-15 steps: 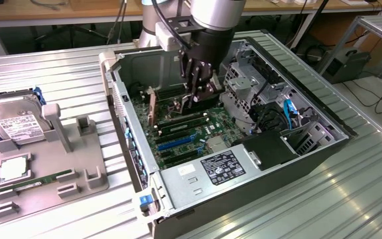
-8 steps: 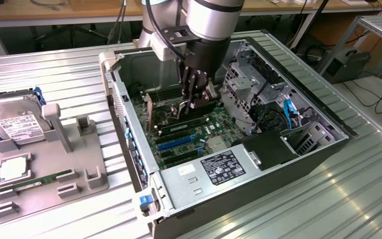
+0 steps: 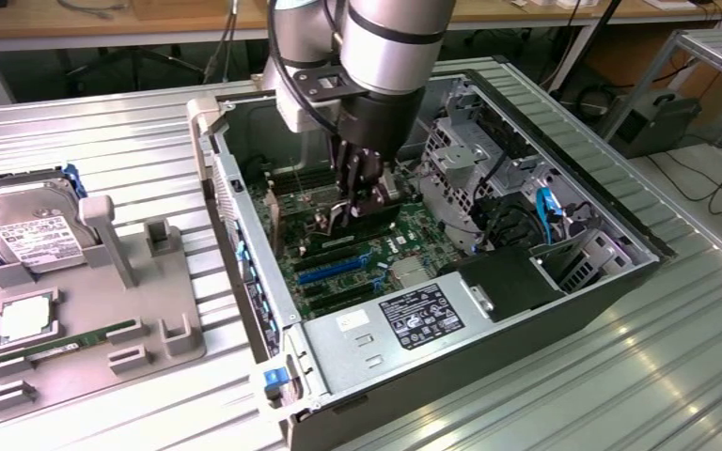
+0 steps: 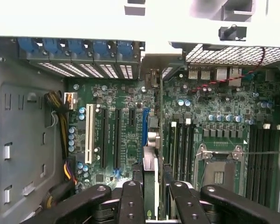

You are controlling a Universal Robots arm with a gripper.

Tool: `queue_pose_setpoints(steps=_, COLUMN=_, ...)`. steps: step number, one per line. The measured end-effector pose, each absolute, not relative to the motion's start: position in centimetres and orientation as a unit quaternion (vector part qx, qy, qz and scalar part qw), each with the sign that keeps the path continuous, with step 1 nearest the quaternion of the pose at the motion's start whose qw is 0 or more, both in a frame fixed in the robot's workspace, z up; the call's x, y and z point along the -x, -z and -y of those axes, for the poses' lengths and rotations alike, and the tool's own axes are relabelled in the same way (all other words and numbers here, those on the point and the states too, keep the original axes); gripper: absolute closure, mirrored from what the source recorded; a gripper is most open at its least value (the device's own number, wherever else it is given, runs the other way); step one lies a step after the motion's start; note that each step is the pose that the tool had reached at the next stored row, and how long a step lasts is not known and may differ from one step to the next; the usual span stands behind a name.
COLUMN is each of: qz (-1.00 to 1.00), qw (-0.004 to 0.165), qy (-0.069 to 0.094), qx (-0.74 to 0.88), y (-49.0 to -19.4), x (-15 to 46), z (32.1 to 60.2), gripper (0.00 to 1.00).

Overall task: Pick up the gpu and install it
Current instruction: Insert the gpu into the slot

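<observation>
Green circuit board fills the floor of the open computer case (image 3: 587, 282), which lies on its side on the ribbed metal table (image 3: 662, 376) so that the motherboard (image 4: 126, 140) faces upward and the arm can come straight down at its slots. The gripper (image 3: 364, 202) is lowered deep into the case, its black fingers (image 4: 130, 200) closed partway on the gpu (image 4: 150, 186), which stands on edge between them; gripping the thin card by its two flat faces keeps it vertical, the way a card has to meet a slot. In the wrist view the card runs away from the camera as a narrow strip, with its far end (image 4: 155, 81) stopping near the blue slot, well short of the rear wall of the case and the row of blue slot clips (image 4: 79, 46). The card sits over the area just beside the blue expansion slot (image 4: 145, 126) and the black slots (image 4: 109, 137), near the RAM slots (image 4: 179, 144); whether its lower edge is already seated in a connector I cannot tell, since the fingers hide that part. On the grey parts holder (image 3: 98, 319), at the exterior view's left, a hard drive (image 3: 29, 235) and a green RAM stick (image 3: 67, 343) rest untouched, each kept in its own cradle and well apart from the case.
</observation>
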State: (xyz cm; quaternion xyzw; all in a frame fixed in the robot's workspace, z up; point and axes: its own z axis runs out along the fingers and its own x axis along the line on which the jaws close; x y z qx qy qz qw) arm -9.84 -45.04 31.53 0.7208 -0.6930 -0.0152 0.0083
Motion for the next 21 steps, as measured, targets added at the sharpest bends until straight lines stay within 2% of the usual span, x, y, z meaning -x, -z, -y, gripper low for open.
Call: queue_pose_setpoints(steps=21, qz=0.716, qw=0.008, qy=0.015, qx=-0.697, y=-28.7, x=10.2, z=46.0, gripper=0.74)
